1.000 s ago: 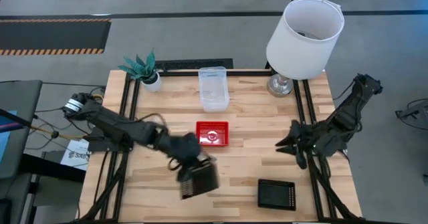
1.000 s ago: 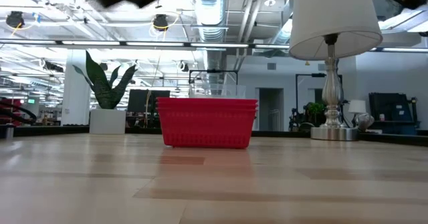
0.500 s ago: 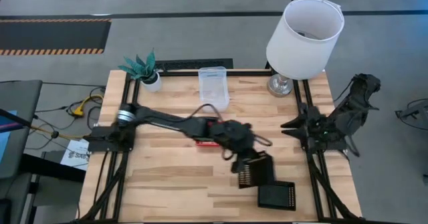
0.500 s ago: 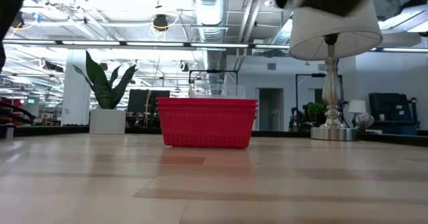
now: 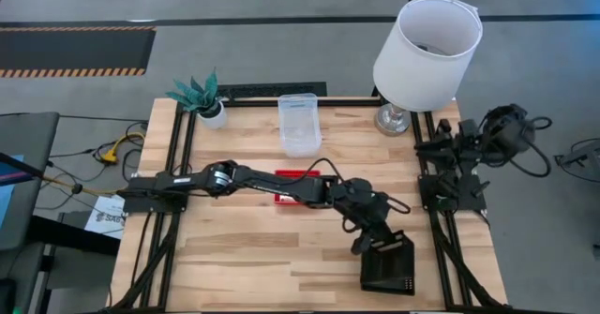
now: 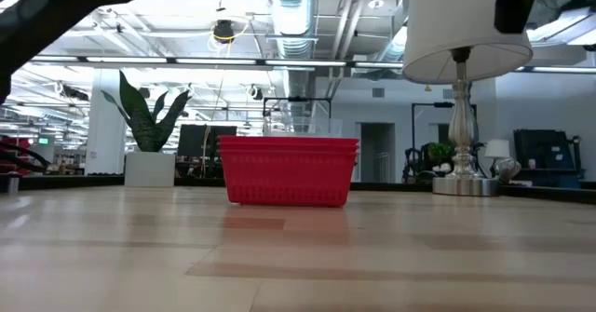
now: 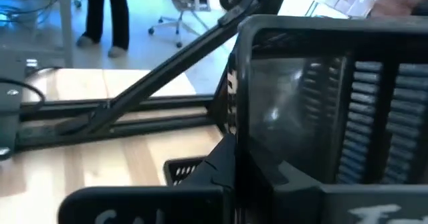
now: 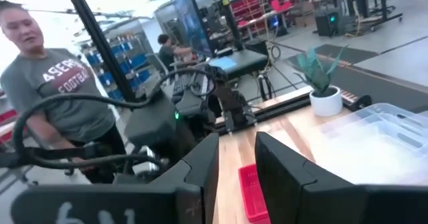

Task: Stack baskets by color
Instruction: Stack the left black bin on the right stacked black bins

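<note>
My left arm reaches across the table, and my left gripper [image 5: 368, 236] is shut on a black basket [image 5: 391, 253]. That basket hangs tilted right above another black basket [image 5: 386, 276] lying near the table's front right; whether the two touch I cannot tell. Red baskets [image 6: 289, 170] stand stacked at the middle, partly hidden under my left arm in the high view. Clear baskets [image 5: 300, 124] stand at the far middle. My right gripper [image 8: 235, 174] is open, drawn back at the table's right edge, with nothing between its fingers. My left gripper holds the black basket by one short end wall [image 7: 238, 110], at its rim, pinched between the two fingers. The fingers come from the table's left, slanting a little down. The basket is tilted, its open side turned toward the gripper, its far end lowest.
A white lamp [image 5: 427, 47] stands at the far right corner and a small potted plant [image 5: 202, 97] at the far left. Dark frame rails run along both table sides. A person [image 8: 60, 97] stands beyond the table's left side. Bare wood lies at the front left.
My left gripper has swept from the table's front left toward its right, carrying the black basket to just above the black basket at the front right; the basket has turned as it went. My right arm has drawn back toward the right edge and risen.
</note>
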Controlling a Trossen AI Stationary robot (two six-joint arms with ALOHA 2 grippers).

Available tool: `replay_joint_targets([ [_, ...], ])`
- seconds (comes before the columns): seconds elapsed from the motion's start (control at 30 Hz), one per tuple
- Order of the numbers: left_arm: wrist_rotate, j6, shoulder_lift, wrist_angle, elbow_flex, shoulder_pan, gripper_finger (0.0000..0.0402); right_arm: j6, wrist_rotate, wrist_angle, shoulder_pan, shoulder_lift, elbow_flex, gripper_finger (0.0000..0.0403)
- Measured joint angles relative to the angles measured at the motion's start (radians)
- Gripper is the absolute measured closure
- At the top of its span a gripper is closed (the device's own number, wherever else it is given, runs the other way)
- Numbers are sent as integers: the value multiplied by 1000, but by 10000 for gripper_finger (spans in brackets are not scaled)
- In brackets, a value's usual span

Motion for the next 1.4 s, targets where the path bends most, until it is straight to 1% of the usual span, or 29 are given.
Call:
replay_joint_targets([
  [0.07,8,-10,10,-4,1,1,401,-2,4,-4,0,-18,0,285],
  [0.17,-6,41,13,-82,0,-8,401,-2,9,-4,0,-35,0,285],
  [0.3,-70,113,13,-142,0,-21,401,-1,37,-5,0,-35,0,285],
  [0.4,-95,118,13,-151,0,-25,401,8,49,-5,0,-35,0,285],
  [0.5,-162,116,13,-168,0,-30,401,18,57,-1,-1,-33,0,285],
  [0.57,-188,115,14,-172,0,-32,401,44,66,-1,-1,-33,0,285],
  [0.83,-185,119,14,-187,0,-61,401,89,75,-1,-1,-6,0,285],
  [1.03,-213,136,14,-190,0,-81,401,96,97,8,-1,42,0,285],
  [1.2,-231,136,14,-226,0,-84,400,97,104,24,-1,75,0,285],
  [1.4,-232,134,14,-229,0,-86,376,97,104,44,-1,100,0,285],
])
